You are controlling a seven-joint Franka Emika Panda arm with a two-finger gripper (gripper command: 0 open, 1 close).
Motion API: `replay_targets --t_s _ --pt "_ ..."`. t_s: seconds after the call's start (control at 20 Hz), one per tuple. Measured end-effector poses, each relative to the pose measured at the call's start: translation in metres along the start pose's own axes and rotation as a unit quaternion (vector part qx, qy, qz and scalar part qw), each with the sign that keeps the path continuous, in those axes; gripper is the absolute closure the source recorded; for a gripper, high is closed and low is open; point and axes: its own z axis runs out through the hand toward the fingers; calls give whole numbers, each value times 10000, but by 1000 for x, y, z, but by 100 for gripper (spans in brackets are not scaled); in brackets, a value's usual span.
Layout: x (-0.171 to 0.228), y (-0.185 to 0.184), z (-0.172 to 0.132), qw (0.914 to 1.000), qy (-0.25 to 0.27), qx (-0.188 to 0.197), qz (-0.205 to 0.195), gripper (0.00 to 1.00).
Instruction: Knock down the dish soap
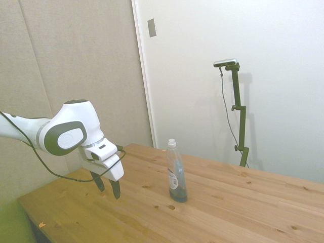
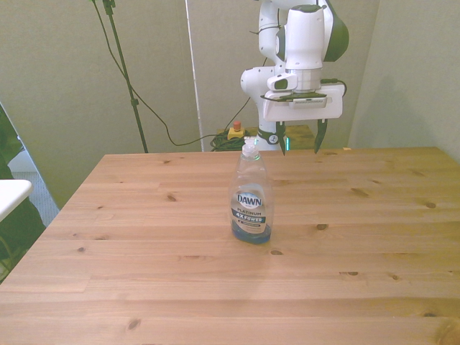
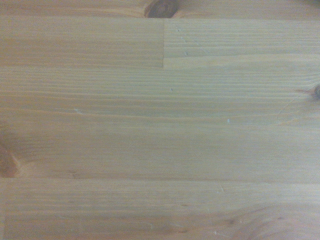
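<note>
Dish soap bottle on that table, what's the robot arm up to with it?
The dish soap stands upright on the wooden table, untouched. The white arm's gripper hangs above the table behind the bottle, jaws open and holding nothing. The wrist view shows only bare wood, so nothing has been knocked over yet.

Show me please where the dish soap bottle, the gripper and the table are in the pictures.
dish soap bottle [image 2: 251, 205]: front view, on its label.
gripper [image 2: 300, 137]: front view, midway between its open fingertips.
table [image 1: 243, 202]: side view, on a bare plank of its top.
</note>
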Motion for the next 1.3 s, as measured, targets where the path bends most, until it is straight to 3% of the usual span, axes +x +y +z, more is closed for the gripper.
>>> replay_targets --t_s 0.1,0.15,0.8,1.3 --pt "0 0 0 10000 -1 -4 -1 0" --pt "1 -1 0 10000 11 8 11 100" --pt "82 -13 -19 9918 966 283 789 100" --pt "146 -12 -8 9850 1253 185 1172 100"
